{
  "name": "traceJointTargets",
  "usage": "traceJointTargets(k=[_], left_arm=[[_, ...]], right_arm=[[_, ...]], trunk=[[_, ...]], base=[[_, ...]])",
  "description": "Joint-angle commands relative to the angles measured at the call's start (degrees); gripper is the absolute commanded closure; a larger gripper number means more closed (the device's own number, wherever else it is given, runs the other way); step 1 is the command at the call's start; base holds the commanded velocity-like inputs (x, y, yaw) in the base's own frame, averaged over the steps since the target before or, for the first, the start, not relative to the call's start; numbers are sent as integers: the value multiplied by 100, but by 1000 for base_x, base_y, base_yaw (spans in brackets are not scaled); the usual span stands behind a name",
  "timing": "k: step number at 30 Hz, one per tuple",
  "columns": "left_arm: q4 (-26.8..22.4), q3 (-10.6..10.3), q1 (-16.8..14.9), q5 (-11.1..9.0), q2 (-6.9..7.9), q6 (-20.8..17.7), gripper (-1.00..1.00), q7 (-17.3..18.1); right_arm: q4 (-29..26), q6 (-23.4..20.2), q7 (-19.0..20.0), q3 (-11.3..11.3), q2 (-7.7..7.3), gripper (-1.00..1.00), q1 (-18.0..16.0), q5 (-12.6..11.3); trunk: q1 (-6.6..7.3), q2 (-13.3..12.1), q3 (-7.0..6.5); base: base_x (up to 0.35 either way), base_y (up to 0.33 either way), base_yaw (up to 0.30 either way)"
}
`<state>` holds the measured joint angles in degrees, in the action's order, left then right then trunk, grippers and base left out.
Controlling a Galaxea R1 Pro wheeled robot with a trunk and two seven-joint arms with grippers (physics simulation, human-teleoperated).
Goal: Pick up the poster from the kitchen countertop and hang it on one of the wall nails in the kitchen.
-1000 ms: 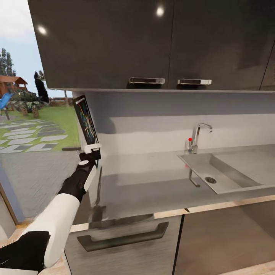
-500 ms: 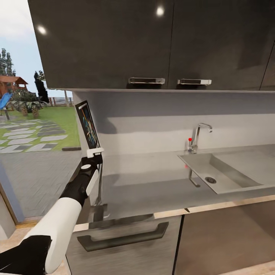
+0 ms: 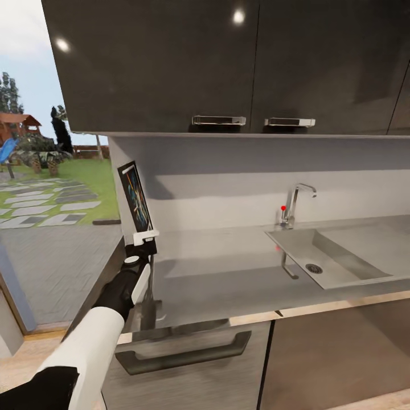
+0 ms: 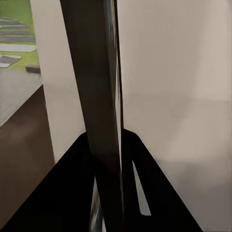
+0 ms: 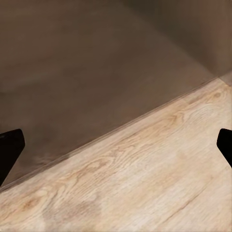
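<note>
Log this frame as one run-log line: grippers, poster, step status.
left gripper: shut on framed Star Wars poster, upright, above left end of grey metal countertop | right gripper: open, over wood floor | hang: not yet done

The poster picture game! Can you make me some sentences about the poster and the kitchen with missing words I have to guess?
1. The poster is gripped along its bottom edge by the robot's ____ pincer.
2. The poster is held ____ , standing on its short edge rather than lying flat.
3. The curved faucet stands behind the ____ set into the kitchen countertop.
4. The cabinets above the countertop are ____ in colour.

Missing words: left; upright; sink; dark
</note>
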<state>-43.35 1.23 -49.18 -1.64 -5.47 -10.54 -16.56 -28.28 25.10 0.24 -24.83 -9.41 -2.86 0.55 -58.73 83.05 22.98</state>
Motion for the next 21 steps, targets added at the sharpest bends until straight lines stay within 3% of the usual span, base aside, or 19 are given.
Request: traceJointTargets(k=[1, 21], left_arm=[[167, 16, 4, -46, -4, -27, 100, -14], [124, 17, 13, -38, -7, -18, 100, -14]], right_arm=[[5, 19, 3, -11, 1, -100, -5, 6], [-1, 21, 3, -4, 1, -100, -5, 6]], trunk=[[0, 3, 8], [0, 3, 8]], base=[[0, 0, 0], [0, 0, 0]])
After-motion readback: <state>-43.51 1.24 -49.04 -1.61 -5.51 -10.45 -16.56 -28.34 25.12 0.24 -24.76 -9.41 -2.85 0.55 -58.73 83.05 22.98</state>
